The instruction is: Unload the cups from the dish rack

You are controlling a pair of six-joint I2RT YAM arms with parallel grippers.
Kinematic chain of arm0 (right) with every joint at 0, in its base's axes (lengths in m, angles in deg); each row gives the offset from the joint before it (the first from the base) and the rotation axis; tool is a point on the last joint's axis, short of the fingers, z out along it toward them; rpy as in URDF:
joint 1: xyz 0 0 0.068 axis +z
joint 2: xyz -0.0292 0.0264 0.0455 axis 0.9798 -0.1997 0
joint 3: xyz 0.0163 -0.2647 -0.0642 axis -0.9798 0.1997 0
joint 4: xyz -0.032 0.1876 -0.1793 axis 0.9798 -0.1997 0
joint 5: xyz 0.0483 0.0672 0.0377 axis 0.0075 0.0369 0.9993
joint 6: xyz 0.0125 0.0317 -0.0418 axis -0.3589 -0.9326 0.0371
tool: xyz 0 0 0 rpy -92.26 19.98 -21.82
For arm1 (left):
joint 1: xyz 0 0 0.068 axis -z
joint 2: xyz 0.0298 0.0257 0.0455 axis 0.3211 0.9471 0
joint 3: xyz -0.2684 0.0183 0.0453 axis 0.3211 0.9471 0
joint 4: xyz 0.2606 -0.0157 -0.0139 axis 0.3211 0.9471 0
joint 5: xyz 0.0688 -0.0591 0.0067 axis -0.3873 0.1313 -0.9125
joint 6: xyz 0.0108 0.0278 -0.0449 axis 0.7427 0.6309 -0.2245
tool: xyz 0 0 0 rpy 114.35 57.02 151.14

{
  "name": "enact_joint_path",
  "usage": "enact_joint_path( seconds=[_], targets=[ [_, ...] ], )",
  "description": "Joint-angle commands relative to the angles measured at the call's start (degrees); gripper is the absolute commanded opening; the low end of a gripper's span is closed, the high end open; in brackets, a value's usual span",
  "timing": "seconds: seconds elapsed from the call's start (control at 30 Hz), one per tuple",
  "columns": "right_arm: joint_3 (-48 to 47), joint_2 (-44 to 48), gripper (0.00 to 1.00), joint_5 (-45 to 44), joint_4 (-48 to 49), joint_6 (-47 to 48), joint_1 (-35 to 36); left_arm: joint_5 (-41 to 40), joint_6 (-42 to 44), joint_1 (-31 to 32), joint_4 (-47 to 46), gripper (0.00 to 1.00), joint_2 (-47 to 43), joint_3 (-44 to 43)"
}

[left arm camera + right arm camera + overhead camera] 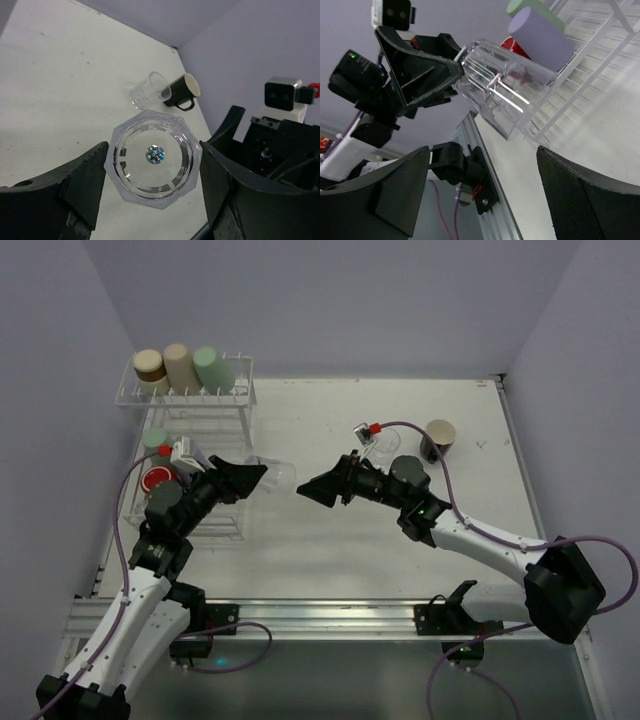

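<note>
The left gripper [260, 473] fingers pinch the clear faceted tumbler [152, 162] across its walls; the right gripper [490, 200] fingers stand spread. Glass: rigid, slick, probably breakable; grip opposite facets.

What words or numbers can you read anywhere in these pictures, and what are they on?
No words or numbers can be read anywhere.
The shiny round sticker on the bottom of the eight-sided clear cup: too small and blurry to read.
</note>
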Motion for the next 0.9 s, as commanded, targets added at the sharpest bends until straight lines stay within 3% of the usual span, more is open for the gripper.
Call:
enact_joint_path(
  seconds=[0.0,0.3,0.37,0.47,0.53,0.57,0.6,0.7,0.77,0.8,0.87],
  targets=[
    [-3.29,-2.57,0.89,4.44,9.73,-3.73,0.74,11.58,-11.18,0.23,-14.14,0.1,-1.1,3.18],
    [-4.96,-6.27,0.8,6.38,16.67,-8.3,1.53,16.07,-18.67,0.32,-26.19,0.11,-1.01,8.63],
    [-5.49,-7.32,0.72,6.73,20.35,-10.75,1.53,16.08,-19.2,0.4,-26.73,0.14,-0.93,9.34],
    [-5.76,-8.64,0.61,5.95,25.29,-13.49,1.53,16.16,-18.94,0.4,-26.56,0.3,-0.84,9.86],
    [-5.93,-9.61,0.46,5.24,27.04,-15.42,1.53,16.78,-18.41,0.4,-26.38,0.47,-0.4,10.04],
    [-5.93,-9.61,0.3,3.93,27.23,-15.86,1.45,17.04,-17.97,0.4,-26.21,0.54,-0.22,10.04],
    [-5.93,-9.44,0.23,3.31,27.14,-15.78,1.45,17.22,-16.14,0.4,-24.12,0.68,-0.14,9.09],
    [-6.81,-8.39,0.04,2.43,24.17,-13.77,1.18,16.61,-11.05,0.4,-17.97,0.87,-0.4,6.02],
    [-7.69,-6.89,0.0,1.99,15.49,-9.48,-0.04,15.73,-6.83,0.4,-12.88,0.96,-0.22,2.68],
    [-9.0,-5.93,0.0,1.12,11.8,-7.36,-0.57,13.64,-1.06,0.4,-5.1,0.97,-0.22,0.4],
    [-11.72,-3.29,0.0,-0.11,-4.61,1.47,-2.76,10.73,5.2,0.4,3.81,0.99,0.21,-6.9]
  ],
)
